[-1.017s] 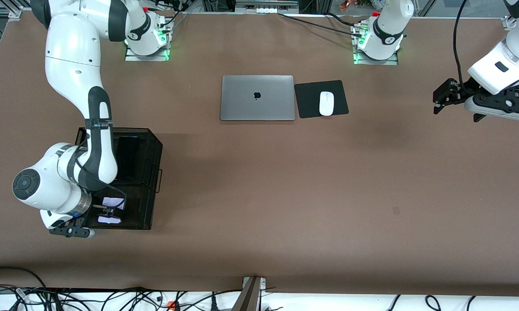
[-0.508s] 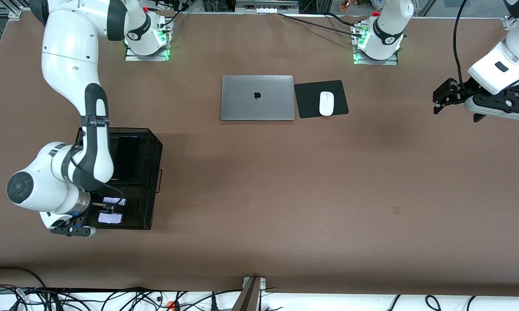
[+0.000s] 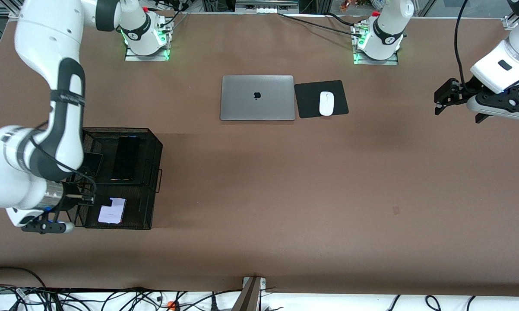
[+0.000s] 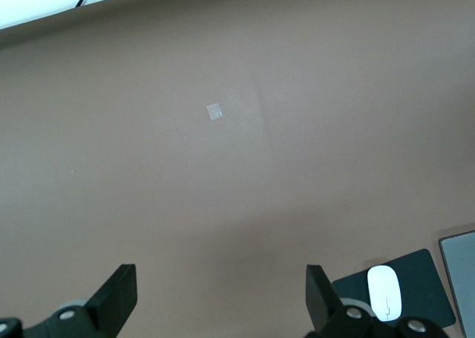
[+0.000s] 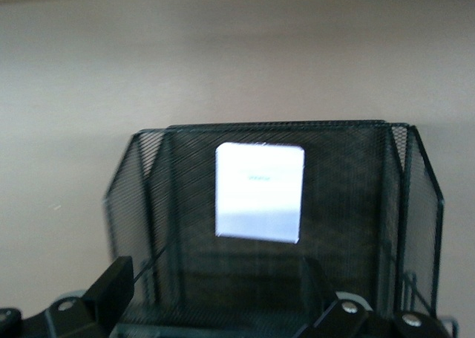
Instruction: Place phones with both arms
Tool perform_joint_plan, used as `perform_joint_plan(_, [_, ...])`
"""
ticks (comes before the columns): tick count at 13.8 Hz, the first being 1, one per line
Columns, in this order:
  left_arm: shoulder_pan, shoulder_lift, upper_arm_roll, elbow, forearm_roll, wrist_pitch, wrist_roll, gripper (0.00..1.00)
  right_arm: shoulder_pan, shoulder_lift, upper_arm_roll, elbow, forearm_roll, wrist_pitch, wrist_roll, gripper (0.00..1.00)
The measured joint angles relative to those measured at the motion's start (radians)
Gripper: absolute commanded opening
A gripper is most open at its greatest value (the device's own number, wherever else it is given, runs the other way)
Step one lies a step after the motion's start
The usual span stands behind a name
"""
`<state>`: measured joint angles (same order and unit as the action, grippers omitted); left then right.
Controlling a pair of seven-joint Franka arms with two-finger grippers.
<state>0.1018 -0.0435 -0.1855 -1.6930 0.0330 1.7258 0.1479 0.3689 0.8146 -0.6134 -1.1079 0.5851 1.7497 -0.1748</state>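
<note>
A black mesh basket (image 3: pixel 155 149) near the right arm's end of the table holds three phones. A pale lavender-white phone (image 3: pixel 112 211) lies flat in the compartment nearest the front camera. In the compartment farther from that camera lie a long black slab (image 3: pixel 126 158) and, beside it, a small black phone (image 3: pixel 93 164) partly hidden by the arm. My right gripper (image 3: pixel 79 203) hangs open and empty over the basket's edge; its wrist view shows the pale phone (image 5: pixel 260 192) inside the basket (image 5: pixel 356 204). My left gripper (image 3: pixel 443 97) waits open over bare table at the left arm's end.
A shut grey laptop (image 3: pixel 257 97) lies between the two bases. Beside it, toward the left arm's end, a white mouse (image 3: pixel 326 103) sits on a black pad (image 3: pixel 307 99). The left wrist view also shows the mouse (image 4: pixel 385 291) and a small pale mark (image 4: pixel 215 112) on the brown table.
My right arm has drawn back and up from the pale phone, which now shows almost whole on the basket floor. The small black phone has come into view. The left arm barely moved.
</note>
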Motion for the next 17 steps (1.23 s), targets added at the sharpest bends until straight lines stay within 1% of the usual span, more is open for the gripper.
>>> perform_joint_plan(6, [-0.004, 0.044, -0.001, 0.061, 0.0, -0.024, 0.0, 1.0, 0.001, -0.104, 0.0, 0.003, 0.0, -0.161, -0.002, 1.0])
perform_joint_plan(9, [-0.003, 0.077, 0.0, 0.101, 0.0, -0.051, 0.0, 1.0, 0.007, -0.157, 0.003, 0.004, -0.003, -0.217, -0.002, 1.0])
perform_joint_plan(11, [-0.003, 0.087, 0.0, 0.108, 0.0, -0.053, 0.0, 1.0, 0.003, -0.204, 0.004, 0.001, -0.04, -0.263, -0.002, 1.0])
perform_joint_plan(12, [-0.003, 0.089, -0.001, 0.111, 0.0, -0.053, 0.0, 1.0, -0.006, -0.235, 0.019, -0.007, -0.085, -0.277, -0.002, 1.0])
perform_joint_plan(13, [-0.003, 0.09, -0.003, 0.114, 0.0, -0.054, 0.0, 1.0, -0.028, -0.273, 0.065, -0.02, -0.147, -0.285, 0.006, 1.0])
perform_joint_plan(15, [-0.003, 0.09, -0.011, 0.117, 0.0, -0.055, 0.0, 1.0, -0.1, -0.364, 0.225, -0.068, -0.29, -0.292, 0.087, 1.0])
perform_joint_plan(17, [-0.003, 0.09, -0.014, 0.118, 0.0, -0.056, -0.001, 1.0, -0.167, -0.444, 0.369, -0.125, -0.385, -0.294, 0.168, 1.0])
